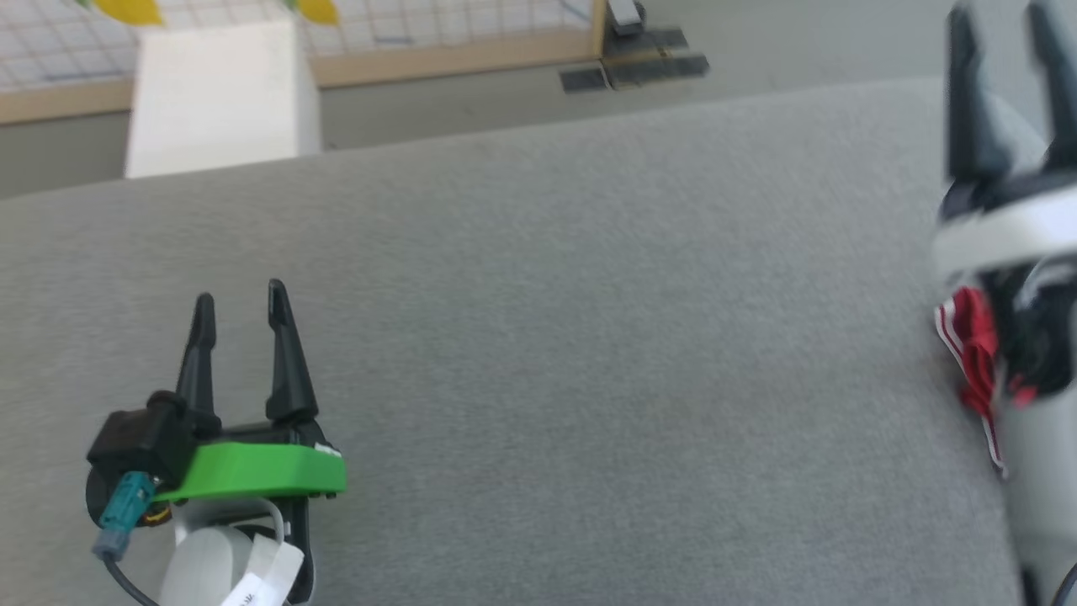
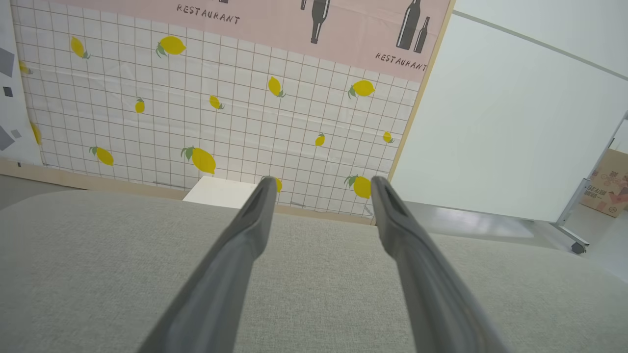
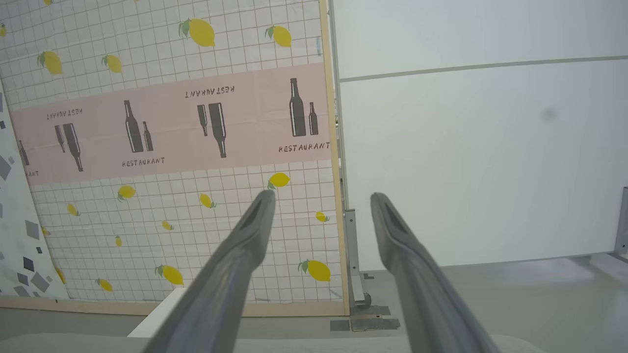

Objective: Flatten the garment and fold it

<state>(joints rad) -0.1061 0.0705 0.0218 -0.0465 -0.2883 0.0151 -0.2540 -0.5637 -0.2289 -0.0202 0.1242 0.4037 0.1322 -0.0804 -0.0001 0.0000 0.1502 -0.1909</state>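
Observation:
A small part of the red garment (image 1: 974,353) with white striped trim peeks out at the right edge of the head view, mostly hidden behind my right arm. My right gripper (image 1: 1005,25) is raised at the upper right, blurred, its fingers apart and empty; in its wrist view the right gripper (image 3: 320,196) is open, pointing at the wall above the grey surface. My left gripper (image 1: 241,295) is moving in the air well above the grey padded surface (image 1: 589,337) at the lower left, open and empty, far from the garment. The left gripper (image 2: 321,180) holds nothing in its own view.
A white box (image 1: 219,97) stands beyond the far edge of the grey surface. Behind it is a lemon-print panel (image 2: 196,113) on a wooden frame, with a white partition (image 3: 471,147) to its right. Black tape strips (image 1: 635,67) mark the floor.

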